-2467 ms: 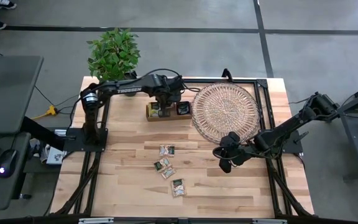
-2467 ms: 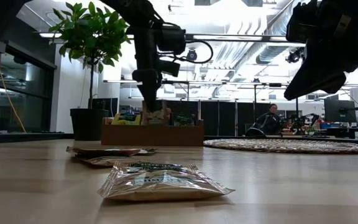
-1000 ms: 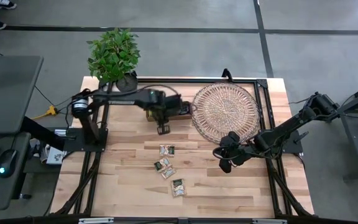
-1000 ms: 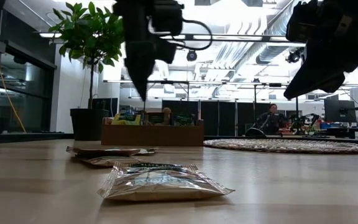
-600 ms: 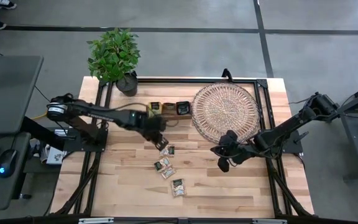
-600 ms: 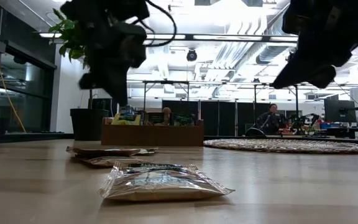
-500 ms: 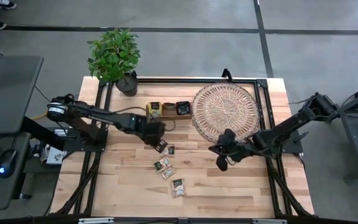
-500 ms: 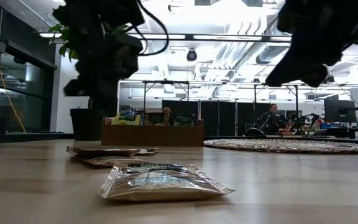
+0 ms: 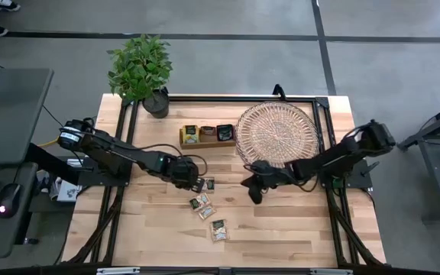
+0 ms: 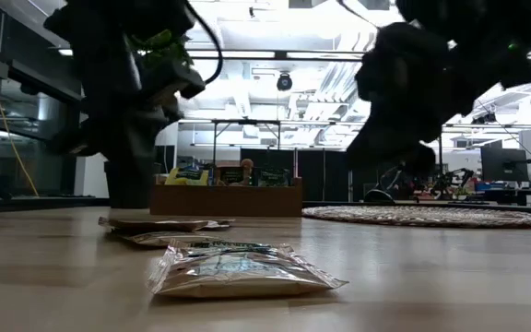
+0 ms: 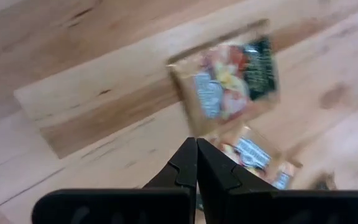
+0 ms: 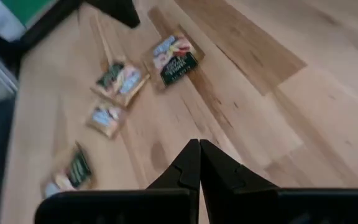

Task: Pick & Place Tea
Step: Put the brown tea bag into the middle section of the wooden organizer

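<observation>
Several small square tea sachets lie flat on the wooden table: one [image 9: 207, 183] beside my left gripper [image 9: 195, 183], two [image 9: 198, 202] [image 9: 205, 211] nearer, one [image 9: 219, 229] closest to the near edge, which shows big in the low view [image 10: 238, 269]. My left gripper [image 11: 196, 140] is shut, and hangs low over bare wood between two sachets [image 11: 229, 78] [image 11: 253, 158]. My right gripper [image 9: 253, 192] [image 12: 199, 143] is shut too, above the table right of the sachets [image 12: 173, 59]. More sachets sit in the wooden box [image 9: 207, 135].
The round wicker tray [image 9: 277, 135] lies on the far right part of the table, next to the box. A potted plant [image 9: 140, 69] stands at the far left corner. Bare wood stretches along the near edge and the left side.
My left gripper has left the wooden box, swung toward the near edge and come down beside the farthest loose sachet. My right gripper has moved toward the table's left, closer to the sachets. The sachets on the table have not moved.
</observation>
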